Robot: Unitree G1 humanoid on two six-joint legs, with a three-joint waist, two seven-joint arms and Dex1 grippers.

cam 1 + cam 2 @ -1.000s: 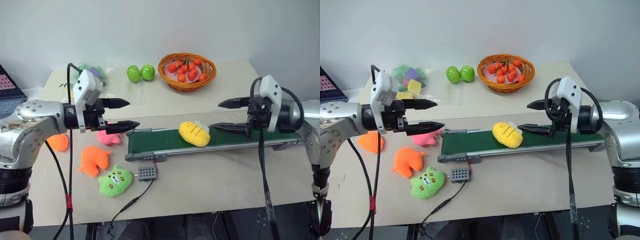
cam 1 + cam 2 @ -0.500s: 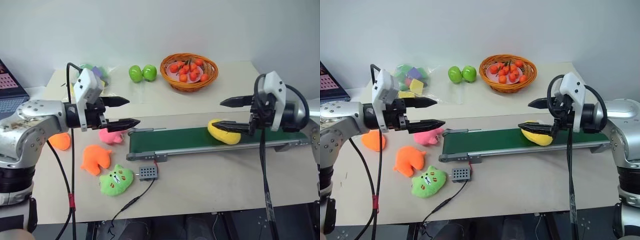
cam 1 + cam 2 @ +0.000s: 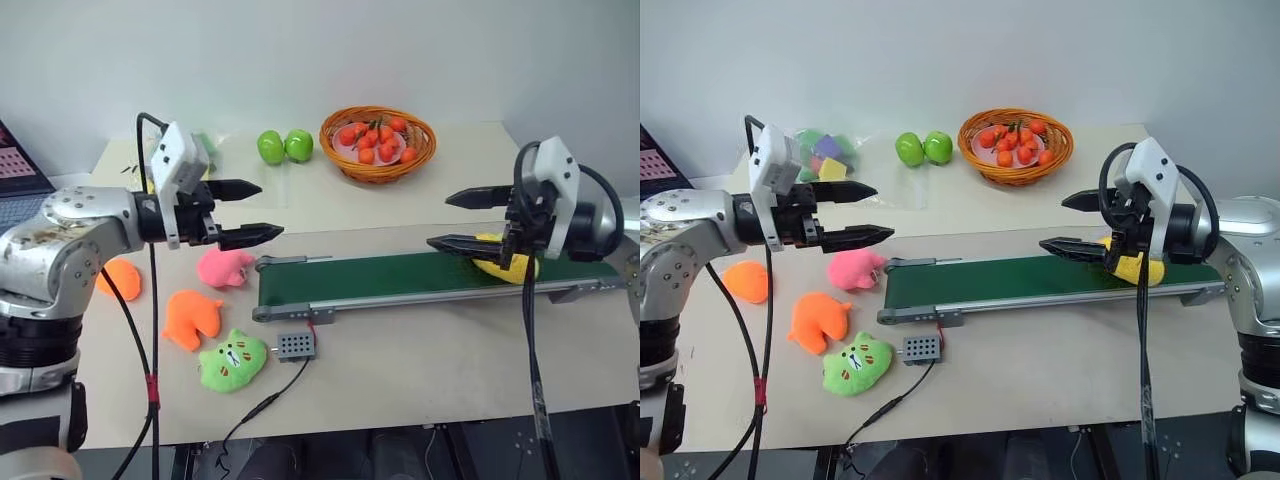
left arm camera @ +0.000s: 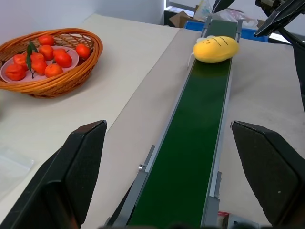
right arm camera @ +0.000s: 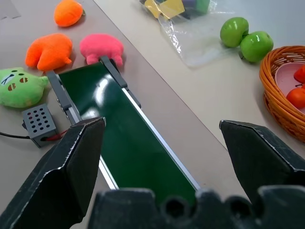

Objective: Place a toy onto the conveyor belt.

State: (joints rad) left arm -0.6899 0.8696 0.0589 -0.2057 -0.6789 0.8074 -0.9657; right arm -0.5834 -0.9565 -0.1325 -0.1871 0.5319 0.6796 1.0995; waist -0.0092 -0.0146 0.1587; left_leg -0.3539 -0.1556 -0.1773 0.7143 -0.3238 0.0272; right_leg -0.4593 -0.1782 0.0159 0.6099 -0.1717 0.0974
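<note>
Yellow plush toy (image 4: pixel 216 48) lies on the dark green conveyor belt (image 3: pixel 380 277), near its right end — partly behind the right gripper (image 3: pixel 462 220), fingers spread, nothing held. Left gripper (image 3: pixel 258 212) also spread wide, empty, above the pink plush (image 3: pixel 224 267) — green cat-face plush (image 3: pixel 232 359) beside the control box (image 3: pixel 294 346).

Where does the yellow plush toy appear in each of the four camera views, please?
Left eye view: yellow toy on the belt's right end, behind the right gripper.
Right eye view: same spot.
Left wrist view: at the belt's far end.
Right wrist view: not in it.
Shared landmark: the green conveyor belt.
</note>
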